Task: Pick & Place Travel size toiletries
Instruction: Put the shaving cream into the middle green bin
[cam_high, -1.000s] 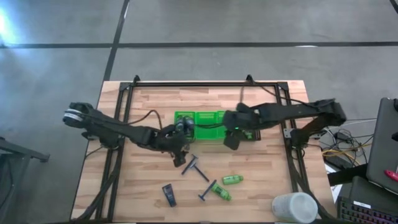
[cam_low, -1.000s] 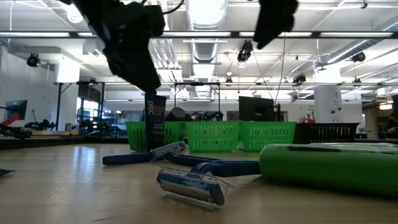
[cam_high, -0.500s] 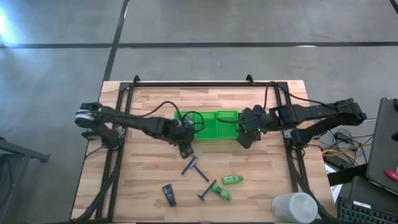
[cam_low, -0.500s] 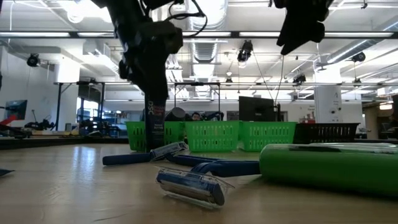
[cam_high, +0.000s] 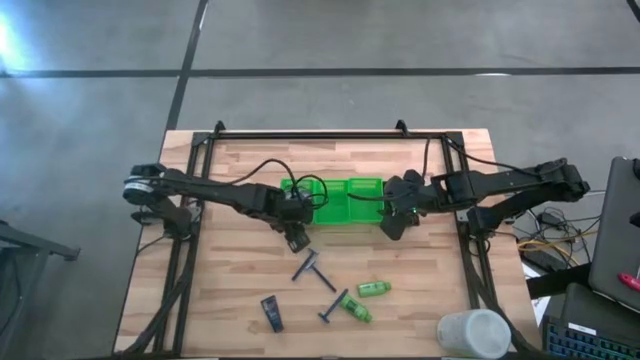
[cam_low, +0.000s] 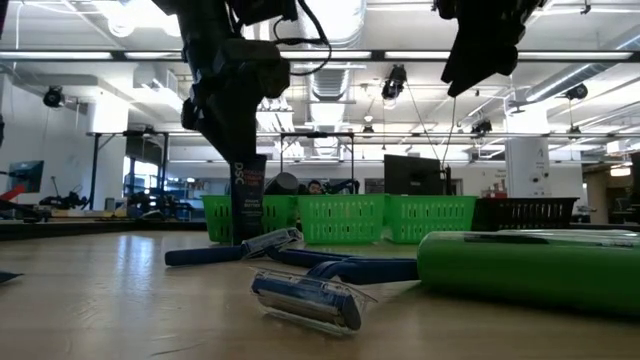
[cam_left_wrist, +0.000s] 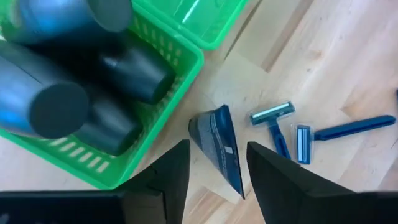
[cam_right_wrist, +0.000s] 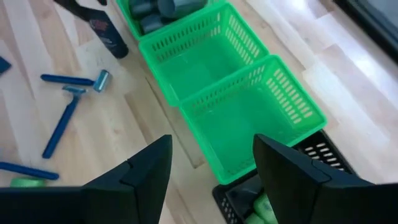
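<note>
A dark flat tube (cam_left_wrist: 217, 146) stands upright on the table (cam_low: 248, 195), just near of the green tray's (cam_high: 345, 200) left compartment, which holds grey bottles (cam_left_wrist: 56, 106). My left gripper (cam_left_wrist: 217, 149) points down over the tube, open, one finger on each side of its thin upper end. My right gripper (cam_right_wrist: 211, 155) hangs open above the tray's right end (cam_high: 393, 222), touching nothing. Three razors (cam_high: 307, 268) (cam_high: 335, 303), two green mini bottles (cam_high: 374, 289) (cam_high: 356, 310) and a second dark tube (cam_high: 271, 312) lie flat on the near part of the table. My left gripper comes at the tube from above. The tube's thin upper end (cam_left_wrist: 240, 190) lies close to one finger (cam_left_wrist: 261, 180), and bare wood shows between it and the other finger. I cannot tell whether that finger touches the tube.
A small black slotted bin (cam_right_wrist: 267, 193) with a green bottle inside stands against the tray's right end. A pale round container (cam_high: 472, 333) sits at the table's near right corner. The tray's middle and right compartments (cam_right_wrist: 249, 118) show bare bottoms. A black frame rims the table.
My left gripper has moved toward the far edge and the tray and tipped more upright, while the standing tube kept its place. My right gripper has drawn back toward the table's right edge, from over the tray's middle to its right end.
</note>
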